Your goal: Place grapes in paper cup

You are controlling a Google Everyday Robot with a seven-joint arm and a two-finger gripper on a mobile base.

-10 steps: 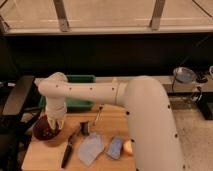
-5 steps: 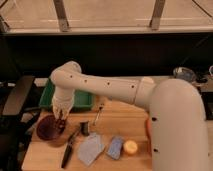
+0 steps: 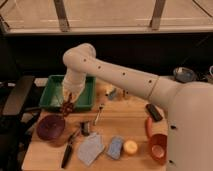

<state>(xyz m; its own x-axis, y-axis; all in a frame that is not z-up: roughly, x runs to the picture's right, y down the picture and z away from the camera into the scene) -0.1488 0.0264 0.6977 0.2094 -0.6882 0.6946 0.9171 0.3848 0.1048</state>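
My gripper (image 3: 67, 103) hangs from the white arm over the front edge of the green tray (image 3: 55, 86), at the table's left. It is shut on the grapes (image 3: 66, 108), a small dark red-brown bunch held above the table. A small, round, yellow-orange thing stands near the table's front, well to the right of the gripper, between a blue sponge (image 3: 115, 147) and the orange bowl (image 3: 158, 148).
A dark red bowl (image 3: 50, 127) sits below and left of the gripper. A black-handled tool (image 3: 68, 150), a grey cloth (image 3: 91, 148), a small metal item (image 3: 98, 116), an orange carrot-like thing (image 3: 148, 125) and a black block (image 3: 153, 111) lie on the wooden table.
The gripper has risen from the dark red bowl and moved right and back, toward the green tray, with the grapes in it.
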